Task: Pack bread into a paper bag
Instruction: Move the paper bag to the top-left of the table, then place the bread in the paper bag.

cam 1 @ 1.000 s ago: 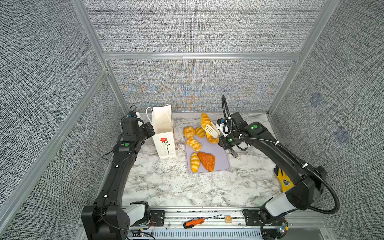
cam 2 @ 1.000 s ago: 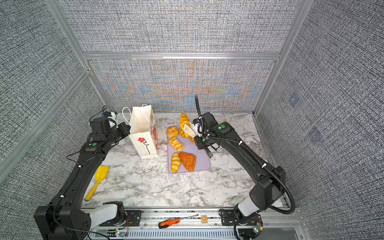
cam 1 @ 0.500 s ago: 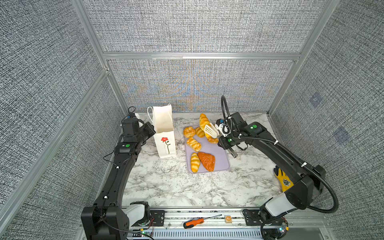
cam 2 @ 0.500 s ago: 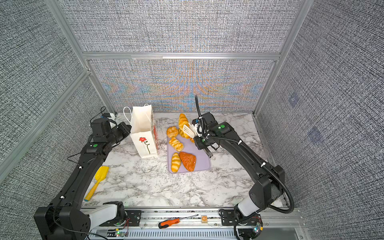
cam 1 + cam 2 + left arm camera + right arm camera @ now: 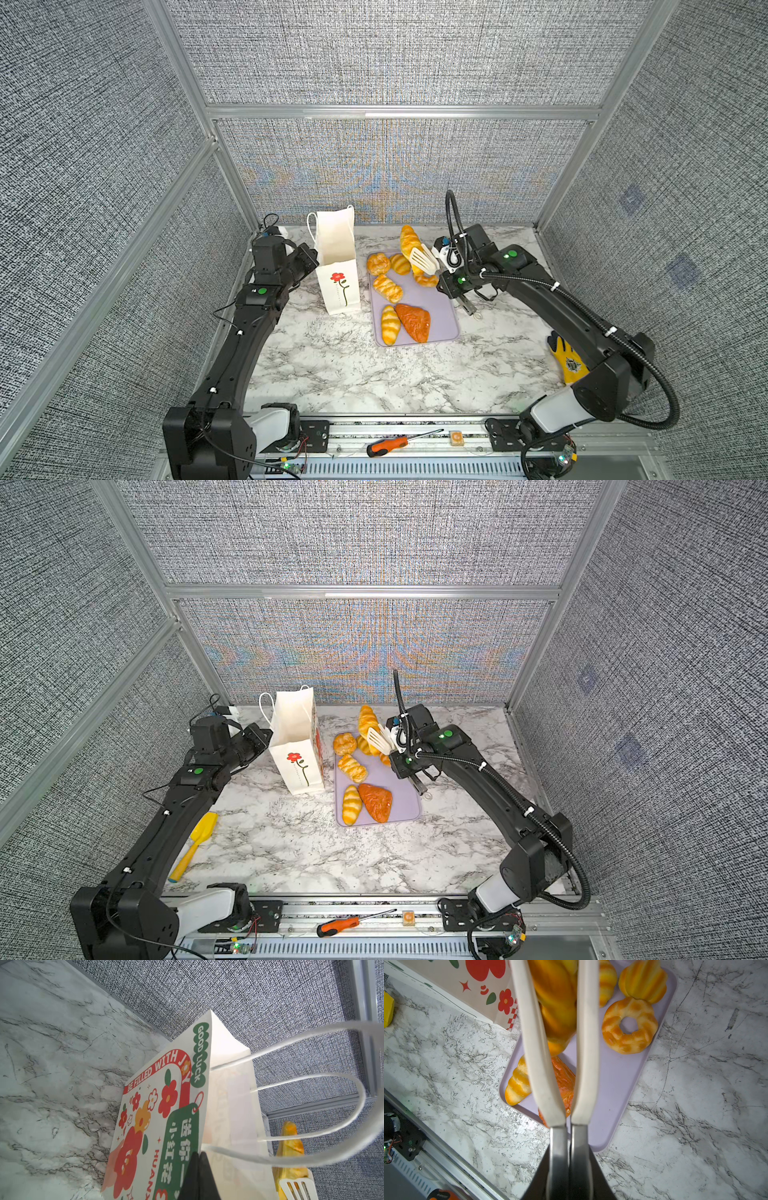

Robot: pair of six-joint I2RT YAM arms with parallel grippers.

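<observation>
The left claw (image 5: 197, 1169) is pressed together on an edge of the paper bag (image 5: 338, 291), steadying it upright for loading. The right claw (image 5: 569, 1167) pinches white tongs (image 5: 534, 1053), which clamp a long roll (image 5: 556, 1001) above the lilac tray (image 5: 623, 1088). The other bread (image 5: 387, 288) lies on that tray.

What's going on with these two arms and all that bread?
The robot is packing bread into a paper bag. The left fingers are shut on the bag's rim, and the bag stands upright beside the lilac tray. The right fingers clamp white tongs, which grip a long roll above the tray. The other pastries lie on the tray.
</observation>
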